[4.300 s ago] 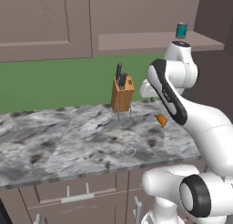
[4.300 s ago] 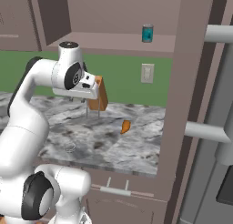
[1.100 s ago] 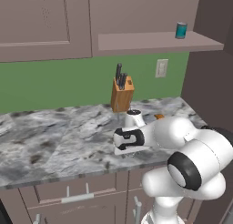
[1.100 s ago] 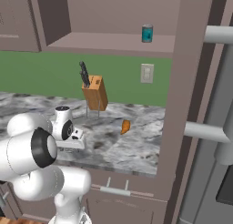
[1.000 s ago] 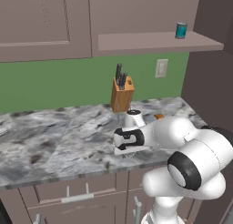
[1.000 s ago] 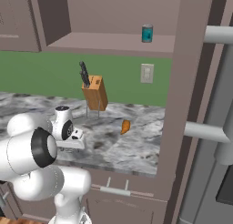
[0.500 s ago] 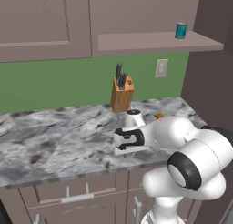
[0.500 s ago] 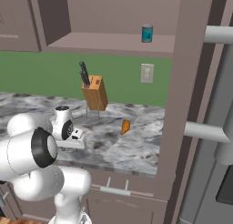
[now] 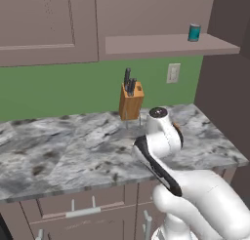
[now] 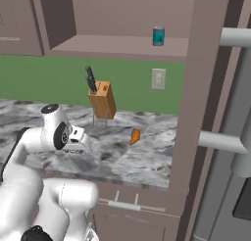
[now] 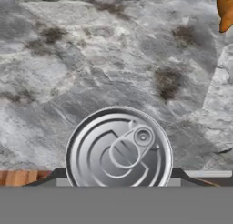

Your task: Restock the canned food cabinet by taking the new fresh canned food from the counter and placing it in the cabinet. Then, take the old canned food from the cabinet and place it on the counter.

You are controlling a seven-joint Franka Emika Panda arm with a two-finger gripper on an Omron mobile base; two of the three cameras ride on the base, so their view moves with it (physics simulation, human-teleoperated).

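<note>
Our claw (image 11: 119,175) hangs over the counter (image 11: 91,59), pinching the flat silver tin (image 11: 119,150) at both sides, lid and pull-tab facing us. An orange scrap (image 11: 225,9) lies well off. Up on the shelf (image 9: 166,43) stands the teal can (image 9: 194,32).

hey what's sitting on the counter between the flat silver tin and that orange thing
Nothing. In the hand view, only bare marbled counter lies between the flat tin and the orange thing.

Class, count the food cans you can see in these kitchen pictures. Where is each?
2: the flat silvery tin is pinched in the claw over the marbled counter under the hand camera; the teal can stands on the cabinet shelf.
</note>
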